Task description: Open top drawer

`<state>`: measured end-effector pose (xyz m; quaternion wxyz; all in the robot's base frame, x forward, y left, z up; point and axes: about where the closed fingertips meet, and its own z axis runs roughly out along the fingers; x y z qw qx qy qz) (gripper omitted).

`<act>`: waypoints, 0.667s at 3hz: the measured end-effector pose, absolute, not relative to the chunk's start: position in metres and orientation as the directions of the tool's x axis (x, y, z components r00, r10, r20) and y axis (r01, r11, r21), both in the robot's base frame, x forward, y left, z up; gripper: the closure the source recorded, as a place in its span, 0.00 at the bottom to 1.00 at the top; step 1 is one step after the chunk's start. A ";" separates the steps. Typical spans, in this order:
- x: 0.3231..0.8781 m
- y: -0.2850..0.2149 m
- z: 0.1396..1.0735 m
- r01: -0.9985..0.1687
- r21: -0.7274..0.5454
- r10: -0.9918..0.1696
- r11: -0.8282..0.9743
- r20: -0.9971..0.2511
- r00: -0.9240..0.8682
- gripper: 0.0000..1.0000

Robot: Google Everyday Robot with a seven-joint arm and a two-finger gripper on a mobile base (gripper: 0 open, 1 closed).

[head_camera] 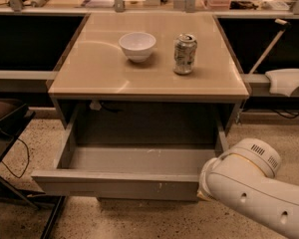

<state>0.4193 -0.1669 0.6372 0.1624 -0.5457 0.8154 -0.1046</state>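
Camera view: 1 drawer [114, 184], 1 bowl [137, 46], 1 can [185, 54] and 1 robot arm [254, 188] are counted. The drawer is seen pulled well out from under the worktop [89, 76], toward the camera. It is made of flat grey panels: a long, low front panel with small pale scratch marks, 2 side walls, and a shallow tray floor with a few pale marks of its own. Its front panel is turned toward the camera, and the long axis of that panel runs left to right, parallel to the worktop's near edge. The tray is set level.

The worktop is a smooth, glossy tan slab, roughly square, in which light is reflected. The bowl is round, white and smooth, and is placed upright left of the middle. The can is a metal cylinder with a printed, slightly dented wall; it is stood upright just right of the bowl, apart from it.

The arm is cased in rounded white shells with a small vent grille on 1 joint. The gripper [201, 193] is located at the right end of the drawer's front panel and is almost wholly covered by the arm, so it cannot be told whether it is open or closed, or what is held. A speckled stone floor [139, 218] is seen below.
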 end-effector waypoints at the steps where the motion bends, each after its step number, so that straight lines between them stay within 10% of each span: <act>1: 0.411 -0.167 0.639 -0.844 -0.364 -0.919 0.395 -0.162 -0.361 1.00; 2: 0.401 -0.167 0.640 -0.829 -0.374 -0.909 0.417 -0.179 -0.376 1.00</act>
